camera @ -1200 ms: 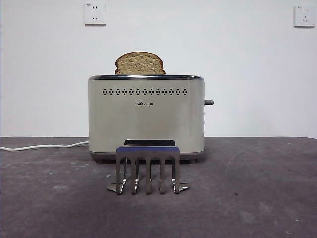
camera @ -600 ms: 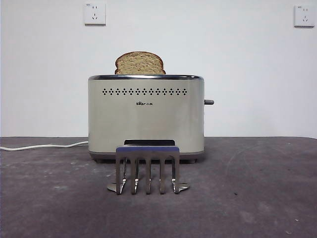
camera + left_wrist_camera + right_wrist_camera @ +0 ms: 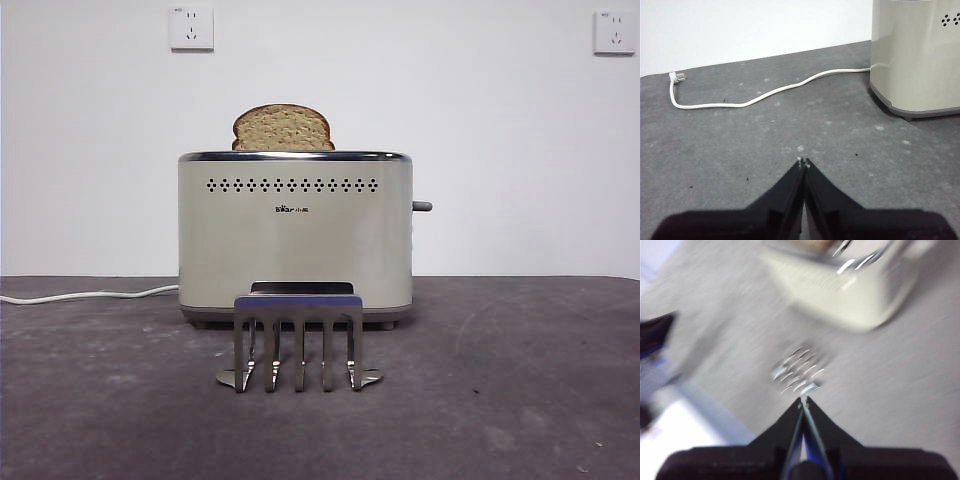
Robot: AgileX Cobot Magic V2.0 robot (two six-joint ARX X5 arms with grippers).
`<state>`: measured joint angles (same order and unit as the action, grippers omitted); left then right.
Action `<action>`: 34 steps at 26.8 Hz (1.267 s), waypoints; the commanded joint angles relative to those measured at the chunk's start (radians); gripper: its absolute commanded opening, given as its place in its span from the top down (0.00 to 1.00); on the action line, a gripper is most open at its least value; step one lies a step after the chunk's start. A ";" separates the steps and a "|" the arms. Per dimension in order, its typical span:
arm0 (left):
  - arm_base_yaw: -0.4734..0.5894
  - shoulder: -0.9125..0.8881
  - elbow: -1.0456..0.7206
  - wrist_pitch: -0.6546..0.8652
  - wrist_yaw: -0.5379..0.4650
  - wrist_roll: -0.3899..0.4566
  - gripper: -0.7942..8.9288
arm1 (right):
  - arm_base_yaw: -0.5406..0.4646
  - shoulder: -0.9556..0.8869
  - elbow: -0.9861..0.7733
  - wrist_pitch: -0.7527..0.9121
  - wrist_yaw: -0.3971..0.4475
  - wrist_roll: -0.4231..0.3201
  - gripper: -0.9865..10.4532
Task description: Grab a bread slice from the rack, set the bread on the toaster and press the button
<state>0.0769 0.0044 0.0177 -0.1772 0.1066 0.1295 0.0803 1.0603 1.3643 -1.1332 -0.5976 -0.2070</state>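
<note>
The slice of bread (image 3: 283, 128) stands upright in the top slot of the cream toaster (image 3: 295, 235), its domed top showing above the chrome rim. The dark button lever (image 3: 422, 206) sticks out from the toaster's right end. The metal rack (image 3: 298, 340) stands bare in front of the toaster. No gripper shows in the front view. My left gripper (image 3: 803, 162) is shut and empty above the grey table, to the side of the toaster (image 3: 917, 55). My right gripper (image 3: 803, 401) is shut and empty, high above the rack (image 3: 796, 371) and toaster (image 3: 845, 282); that view is blurred.
A white cord (image 3: 760, 92) with its plug (image 3: 676, 77) lies loose on the table beside the toaster; it also shows in the front view (image 3: 90, 295). Two white wall sockets (image 3: 191, 28) hang on the back wall.
</note>
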 commanded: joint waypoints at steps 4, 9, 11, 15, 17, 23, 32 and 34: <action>0.003 -0.003 -0.014 0.003 0.000 -0.007 0.92 | -0.027 -0.262 -0.120 0.295 0.010 -0.030 0.91; 0.003 -0.003 -0.014 0.003 -0.001 -0.007 0.92 | -0.066 -0.504 -0.464 0.623 0.256 0.100 0.91; 0.003 -0.003 -0.014 0.003 0.000 -0.007 0.92 | -0.068 -0.571 -0.586 0.740 0.303 0.159 0.91; 0.003 -0.003 -0.014 0.003 0.000 -0.007 0.92 | -0.068 -0.679 -0.792 0.916 0.346 0.192 0.91; 0.003 -0.003 -0.014 0.003 -0.001 -0.007 0.92 | -0.068 -0.726 -0.874 0.957 0.347 0.191 0.91; 0.003 -0.003 -0.014 0.003 -0.001 -0.007 0.92 | -0.068 -0.844 -1.056 0.986 0.435 0.192 0.91; 0.003 -0.003 -0.014 0.003 -0.001 -0.007 0.92 | -0.068 -0.985 -1.234 0.986 0.451 0.200 0.91; 0.003 -0.003 -0.014 0.003 0.000 -0.007 0.92 | -0.068 -1.010 -1.264 0.986 0.452 0.214 0.91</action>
<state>0.0769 0.0044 0.0177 -0.1772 0.1066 0.1295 0.0128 0.0597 0.1162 -0.1566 -0.1490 -0.0147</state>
